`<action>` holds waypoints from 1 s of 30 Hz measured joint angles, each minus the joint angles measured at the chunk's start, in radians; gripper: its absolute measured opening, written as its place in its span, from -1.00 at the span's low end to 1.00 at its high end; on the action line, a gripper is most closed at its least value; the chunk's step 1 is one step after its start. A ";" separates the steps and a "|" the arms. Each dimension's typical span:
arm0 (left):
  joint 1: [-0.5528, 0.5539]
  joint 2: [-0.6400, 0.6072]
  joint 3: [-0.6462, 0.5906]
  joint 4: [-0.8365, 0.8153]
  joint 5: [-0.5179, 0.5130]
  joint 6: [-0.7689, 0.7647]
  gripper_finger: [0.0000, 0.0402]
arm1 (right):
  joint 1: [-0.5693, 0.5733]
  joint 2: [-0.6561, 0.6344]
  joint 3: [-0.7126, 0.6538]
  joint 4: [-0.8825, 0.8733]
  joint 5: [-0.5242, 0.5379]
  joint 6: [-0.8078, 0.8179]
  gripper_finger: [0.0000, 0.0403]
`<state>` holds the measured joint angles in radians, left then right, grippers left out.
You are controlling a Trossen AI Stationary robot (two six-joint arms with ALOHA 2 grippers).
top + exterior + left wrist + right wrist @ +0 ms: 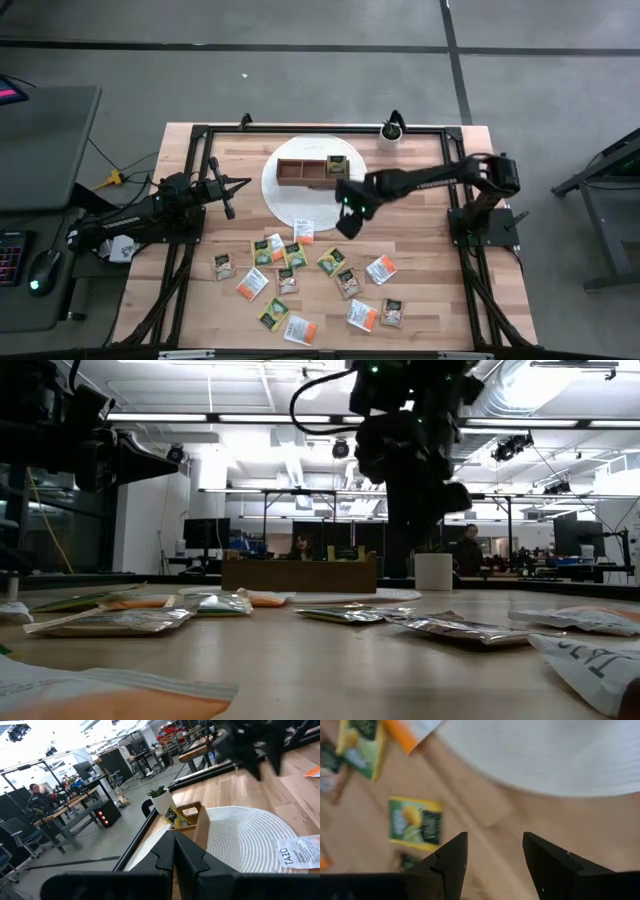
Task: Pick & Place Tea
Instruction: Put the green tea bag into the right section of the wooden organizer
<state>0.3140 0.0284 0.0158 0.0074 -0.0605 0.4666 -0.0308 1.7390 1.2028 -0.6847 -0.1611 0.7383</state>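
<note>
Several tea sachets (300,275) lie flat on the near half of the wooden table: green-yellow, white-orange and tan. One green-yellow sachet (337,166) stands in the right compartment of the brown wooden box (312,170), which sits on a round white mat (290,205). My right gripper (350,228) hangs open above the bare wood at the mat's near right rim, pointing steeply down, with nothing between its fingers (452,857). A green-yellow sachet (415,823) lies beside it. My left gripper (228,205) stays shut and level at the table's left.
A small plant in a white pot (391,130) stands at the far edge. A white-orange sachet (302,231) lies half on the mat's near rim. Black frame rails (320,128) run round the table. Bare wood shows between the mat and the right arm's base.
</note>
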 joint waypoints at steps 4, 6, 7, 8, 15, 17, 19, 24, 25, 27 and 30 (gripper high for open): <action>0.000 0.000 0.000 0.000 0.000 0.000 -1.00 | 0.072 0.000 -0.072 0.163 -0.022 0.098 -0.03; 0.000 0.000 0.000 0.000 0.000 0.000 -1.00 | 0.101 0.000 -0.095 0.198 -0.027 0.127 0.00; 0.000 0.000 0.000 0.000 0.000 0.000 -1.00 | 0.115 0.000 -0.101 0.211 -0.027 0.137 0.02; 0.000 0.000 0.000 0.000 0.000 0.000 -1.00 | 0.128 0.000 -0.107 0.228 -0.023 0.142 0.04; 0.000 0.000 0.000 0.000 0.000 0.000 -1.00 | 0.196 -0.001 -0.162 0.308 0.010 0.186 0.20; 0.000 0.000 0.000 0.000 0.000 0.000 -1.00 | 0.208 -0.001 -0.165 0.322 0.026 0.218 0.23; 0.000 0.000 0.000 0.000 0.000 0.000 -1.00 | 0.217 -0.001 -0.161 0.326 0.050 0.246 0.24; 0.000 0.000 0.000 0.000 0.000 0.000 -1.00 | 0.214 0.043 -0.130 0.365 0.050 0.310 0.25; 0.000 0.000 0.000 0.000 0.000 0.000 -1.00 | 0.214 0.061 -0.118 0.364 0.048 0.312 0.25; 0.000 0.000 0.000 0.000 0.000 0.000 -1.00 | 0.216 0.099 -0.101 0.361 0.031 0.313 0.25; 0.000 0.000 0.000 0.000 0.000 0.000 -1.00 | 0.216 0.126 -0.093 0.362 0.011 0.352 0.25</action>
<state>0.3138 0.0284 0.0158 0.0074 -0.0605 0.4665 0.1856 1.8651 1.1102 -0.3224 -0.1504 1.0903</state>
